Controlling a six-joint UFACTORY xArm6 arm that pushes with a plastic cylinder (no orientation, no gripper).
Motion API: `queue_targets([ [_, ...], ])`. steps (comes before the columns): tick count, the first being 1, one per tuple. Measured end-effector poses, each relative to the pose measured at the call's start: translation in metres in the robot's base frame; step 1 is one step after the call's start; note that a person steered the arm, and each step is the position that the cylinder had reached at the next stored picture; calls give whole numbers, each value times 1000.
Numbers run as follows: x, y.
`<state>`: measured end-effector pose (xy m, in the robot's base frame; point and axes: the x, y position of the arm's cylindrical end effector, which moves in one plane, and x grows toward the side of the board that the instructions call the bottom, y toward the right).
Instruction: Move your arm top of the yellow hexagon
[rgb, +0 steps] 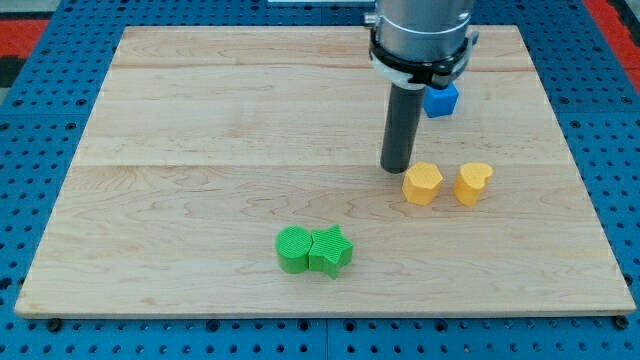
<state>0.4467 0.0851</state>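
The yellow hexagon (422, 183) lies on the wooden board (200, 150), right of the middle. My tip (397, 167) rests on the board just to the upper left of the hexagon, almost touching its edge. A yellow heart-shaped block (472, 183) lies a little to the right of the hexagon, apart from it. The rod rises from the tip to the arm's grey body at the view's top.
A blue block (441, 99) sits behind the rod near the view's top, partly hidden by the arm. A green round block (294, 249) and a green star (331, 250) touch each other near the board's bottom middle. Blue pegboard surrounds the board.
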Motion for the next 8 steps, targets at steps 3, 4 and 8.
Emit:
queue_targets([
  [3, -7, 17],
  [4, -7, 17],
  [8, 20, -77],
])
